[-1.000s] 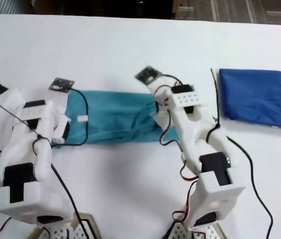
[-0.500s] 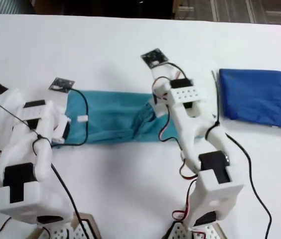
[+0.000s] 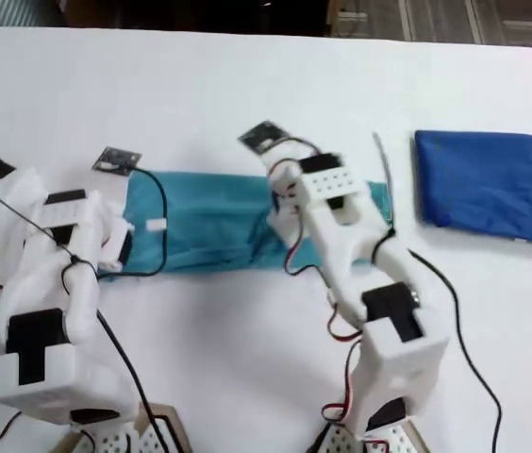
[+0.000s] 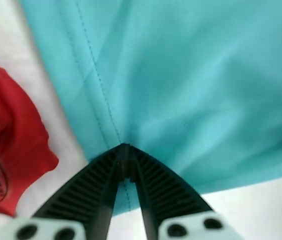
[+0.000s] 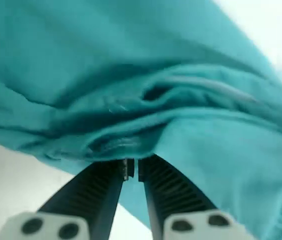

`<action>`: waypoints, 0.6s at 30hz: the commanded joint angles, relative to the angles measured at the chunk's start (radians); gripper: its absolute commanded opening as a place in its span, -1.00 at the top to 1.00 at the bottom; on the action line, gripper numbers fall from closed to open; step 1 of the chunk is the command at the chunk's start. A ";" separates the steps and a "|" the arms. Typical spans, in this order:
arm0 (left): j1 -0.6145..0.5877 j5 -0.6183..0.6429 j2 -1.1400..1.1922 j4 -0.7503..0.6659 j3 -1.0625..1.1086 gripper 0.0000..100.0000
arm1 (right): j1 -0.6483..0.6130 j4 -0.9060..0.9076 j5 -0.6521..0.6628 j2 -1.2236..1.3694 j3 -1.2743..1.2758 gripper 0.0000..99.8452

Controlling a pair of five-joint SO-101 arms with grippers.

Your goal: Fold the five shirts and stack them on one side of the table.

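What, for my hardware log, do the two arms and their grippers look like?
The left arm and right arm are white blocky shells around black motor blocks, with thin red and black cables looping along them. The left gripper and right gripper each have two black, ribbed, tapering fingers on a white base with round holes.

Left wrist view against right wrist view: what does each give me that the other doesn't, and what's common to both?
Left wrist view, not the right: a red garment lying beside the teal shirt, and a stitched seam running across flat cloth. Right wrist view, not the left: the shirt bunched into deep folds. Both: teal cloth on the white table, with that arm's own gripper closed on it, the left gripper and the right gripper.
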 commanded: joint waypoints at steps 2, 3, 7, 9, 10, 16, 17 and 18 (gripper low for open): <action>0.009 0.011 0.006 0.023 0.024 0.95 | -0.059 -0.084 -0.046 0.019 -0.043 0.96; 0.009 0.011 0.006 0.023 0.024 0.95 | -0.061 -0.093 -0.091 0.019 -0.058 0.96; 0.009 0.011 0.006 0.023 0.024 0.95 | -0.044 -0.104 -0.236 0.027 -0.153 0.96; 0.009 0.011 0.006 0.023 0.024 0.95 | -0.036 -0.107 -0.247 0.030 -0.181 0.96; 0.009 0.011 0.006 0.023 0.024 0.95 | -0.028 -0.102 -0.247 0.031 -0.189 0.96; 0.009 0.011 0.006 0.023 0.024 0.95 | 0.114 0.039 -0.247 -0.035 -0.183 0.96; 0.009 0.011 0.006 0.023 0.024 0.95 | 0.156 0.073 -0.245 -0.039 -0.183 0.96; 0.009 0.011 0.006 0.023 0.024 0.95 | 0.196 0.105 -0.245 -0.042 -0.181 0.96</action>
